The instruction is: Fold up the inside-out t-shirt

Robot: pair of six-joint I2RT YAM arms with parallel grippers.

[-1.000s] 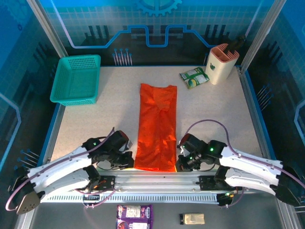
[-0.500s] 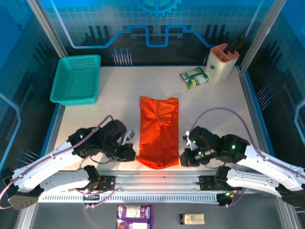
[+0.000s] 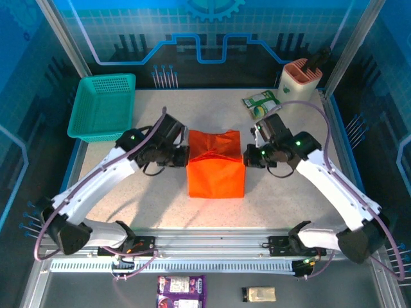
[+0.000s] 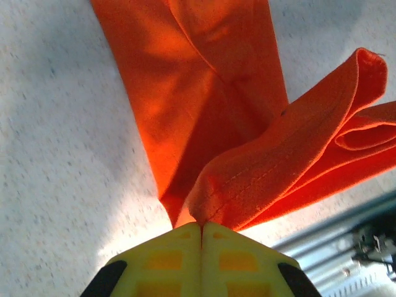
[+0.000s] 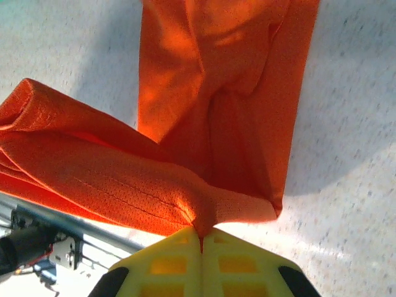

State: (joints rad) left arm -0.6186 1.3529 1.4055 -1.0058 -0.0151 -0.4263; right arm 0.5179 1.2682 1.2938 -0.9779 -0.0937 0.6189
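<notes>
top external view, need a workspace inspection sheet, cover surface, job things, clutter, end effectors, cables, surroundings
surface: speckled light tabletop
job's things: orange t-shirt doubled over mid-table, top layer held at both side edges
clutter: teal mesh basket far left; green packet and beige holder far right; purple packets off the near edge
end effectors: left end effector shut on the shirt's left edge; right end effector shut on its right edge
cables: purple cables loop along both arms
surroundings: blue panels behind, metal posts
</notes>
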